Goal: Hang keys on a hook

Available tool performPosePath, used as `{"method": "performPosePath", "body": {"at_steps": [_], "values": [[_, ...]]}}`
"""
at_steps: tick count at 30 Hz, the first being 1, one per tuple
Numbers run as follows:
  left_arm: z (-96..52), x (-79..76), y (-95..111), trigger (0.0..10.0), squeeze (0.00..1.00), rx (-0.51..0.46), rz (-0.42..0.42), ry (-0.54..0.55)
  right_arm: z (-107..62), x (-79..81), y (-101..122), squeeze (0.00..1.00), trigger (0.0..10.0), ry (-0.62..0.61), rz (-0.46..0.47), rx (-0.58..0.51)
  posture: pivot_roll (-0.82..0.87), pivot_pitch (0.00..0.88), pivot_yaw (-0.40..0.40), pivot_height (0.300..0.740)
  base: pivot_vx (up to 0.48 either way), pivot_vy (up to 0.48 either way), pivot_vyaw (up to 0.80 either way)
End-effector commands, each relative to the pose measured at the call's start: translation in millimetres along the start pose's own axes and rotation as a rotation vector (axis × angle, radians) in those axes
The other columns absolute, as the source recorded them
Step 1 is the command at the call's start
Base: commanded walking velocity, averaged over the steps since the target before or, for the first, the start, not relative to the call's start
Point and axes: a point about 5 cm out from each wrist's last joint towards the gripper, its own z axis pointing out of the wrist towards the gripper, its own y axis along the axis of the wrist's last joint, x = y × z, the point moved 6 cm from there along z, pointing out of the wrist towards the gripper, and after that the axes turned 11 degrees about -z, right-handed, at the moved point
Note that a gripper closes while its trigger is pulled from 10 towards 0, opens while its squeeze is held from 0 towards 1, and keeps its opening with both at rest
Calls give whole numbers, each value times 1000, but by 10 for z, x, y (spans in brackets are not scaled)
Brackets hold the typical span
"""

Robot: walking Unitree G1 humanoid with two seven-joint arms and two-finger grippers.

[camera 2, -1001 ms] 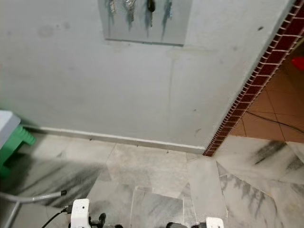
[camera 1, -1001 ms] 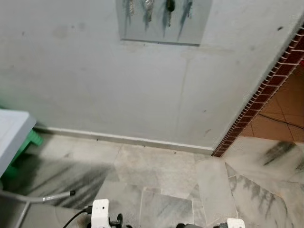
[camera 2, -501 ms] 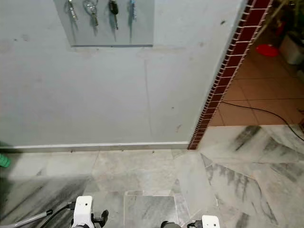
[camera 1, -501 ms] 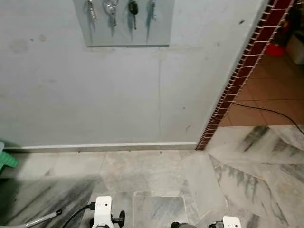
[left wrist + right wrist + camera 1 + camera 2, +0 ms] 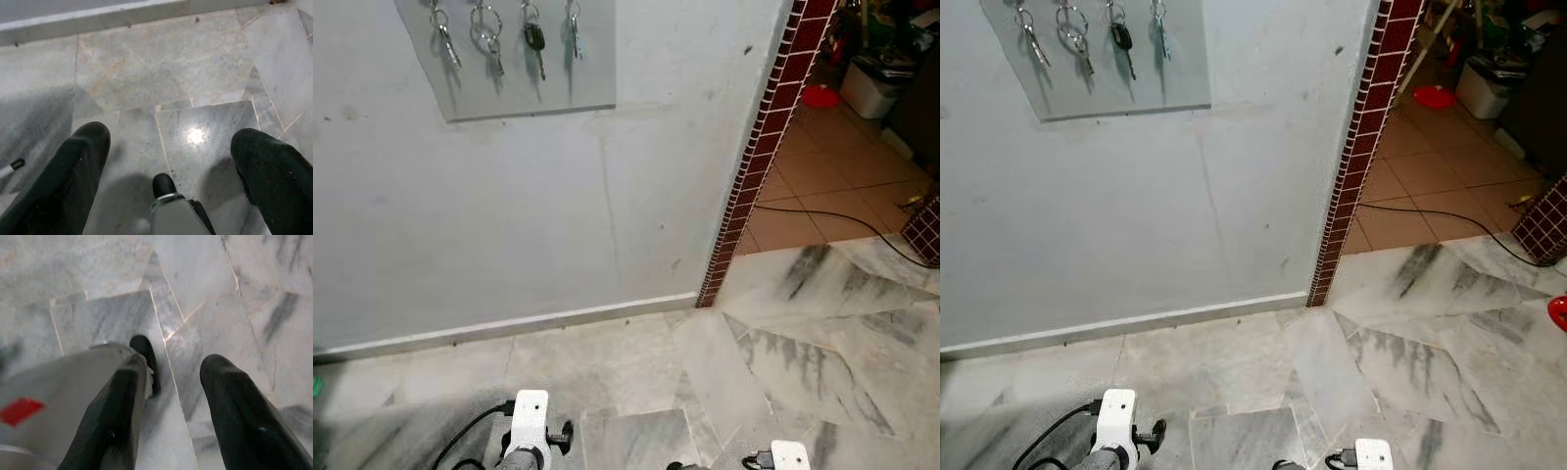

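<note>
A grey panel point(image 5: 558, 83) with a row of hooks hangs on the white wall at the upper left. Several keys hang from it, among them a black-headed key point(image 5: 534, 39) and a silver key on a ring point(image 5: 490, 44). Both arms hang low over the marble floor, far below the panel. My left gripper point(image 5: 171, 156) is open, its black fingers point(image 5: 80, 161) wide apart with a black-tipped grey rod showing between them. My right gripper point(image 5: 171, 401) is open too, nothing between its fingers point(image 5: 234, 406). The white wrist housings point(image 5: 529, 419) show at the bottom of the eye views.
A dark red tiled wall edge point(image 5: 759, 157) marks a doorway on the right. Beyond it lie an orange tiled floor with a black cable point(image 5: 832, 217), a red dish point(image 5: 820, 95) and a white bin point(image 5: 871, 86). A white skirting point(image 5: 509, 323) runs along the wall.
The camera has swung to the right: the panel now sits further left in the picture, the doorway room has come into view, and the white table and green stool have slid out.
</note>
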Motion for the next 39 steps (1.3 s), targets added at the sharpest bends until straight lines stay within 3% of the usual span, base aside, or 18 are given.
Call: {"method": "performPosePath", "body": {"at_steps": [1,15,24,27,39], "values": [[-12,40,-56,10000,0,25,16,5,-19,-31,-91,0,10000,-14,8,34,-57,53,47,740,0,0,-744],[-28,70,-102,10000,0,37,39,11,-22,-70,-110,0,10000,-25,11,46,-71,43,47,740,0,0,-732],[-27,58,-102,10000,0,36,32,6,-26,-72,-123,0,10000,-27,14,50,-76,39,47,740,0,-320,-719],[-22,62,-100,10000,0,39,-3,16,-28,-70,-130,0,10000,-28,16,51,-78,41,47,740,0,0,-698],[-22,80,-111,10000,0,49,1,27,-40,-53,-171,0,10000,-23,11,61,-79,27,47,740,0,0,-689]]}}
